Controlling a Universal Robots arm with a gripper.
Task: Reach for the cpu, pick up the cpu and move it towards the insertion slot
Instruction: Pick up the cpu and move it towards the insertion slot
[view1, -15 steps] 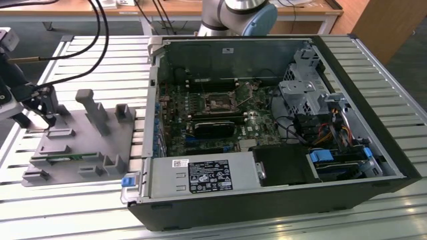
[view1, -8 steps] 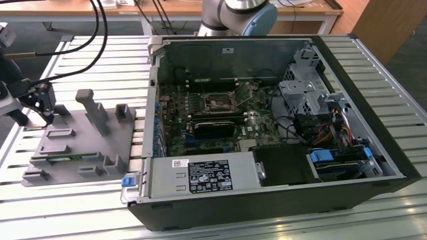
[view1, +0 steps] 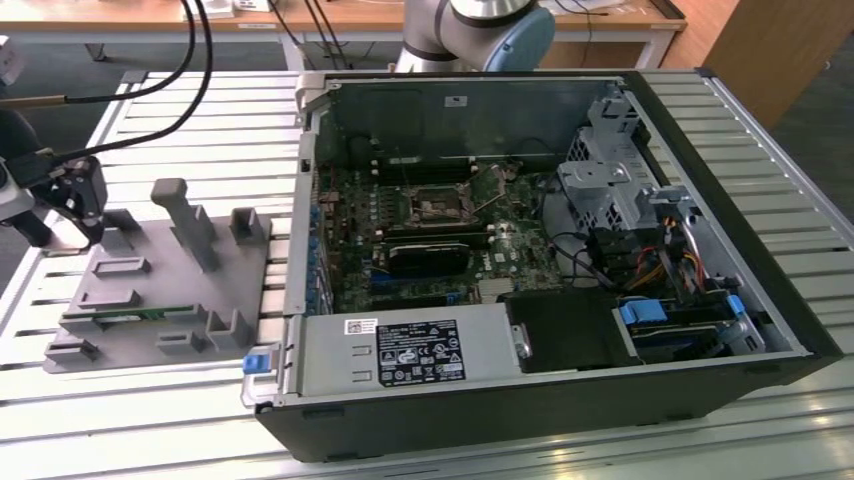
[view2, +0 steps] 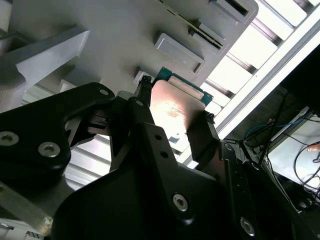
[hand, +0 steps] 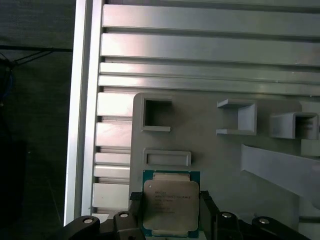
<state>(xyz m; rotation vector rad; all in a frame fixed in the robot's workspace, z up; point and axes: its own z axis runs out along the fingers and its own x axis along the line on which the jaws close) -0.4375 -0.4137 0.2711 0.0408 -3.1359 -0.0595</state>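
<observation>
Holding the cpu (hand: 170, 200) by two opposite edges, the gripper (view1: 76, 205) stands at the exterior view's left, over the far left part of the grey holder tray (view1: 147, 285). In both wrist views the two black fingers (view2: 147, 120) sit tight against the chip's sides, one on each side. No gap shows between finger and green rim, so I judge the jaws to be closed on it. A grip on the edges makes sense: the shiny metal top is left free and the underside is not pressed. The chip is already lifted from the tray; in the second wrist view it looks a little tilted against the tray behind it.

The tray lies on the slatted aluminium table (view1: 134, 430), just beside the open computer case (view1: 534, 410). It has several pockets and upright blocks, made, I think, to keep each part at a known place for the arm. A narrow green memory stick (view1: 134, 317) lies in a pocket at its near side.

The insertion slot (view1: 438, 208) is inside the case, on the motherboard, to the right of the gripper and well apart from it, with the case's left wall between them. It faces up, a dark square in a silvery frame. By my judgement the grasp is made, but the carrying toward the slot has hardly begun.
</observation>
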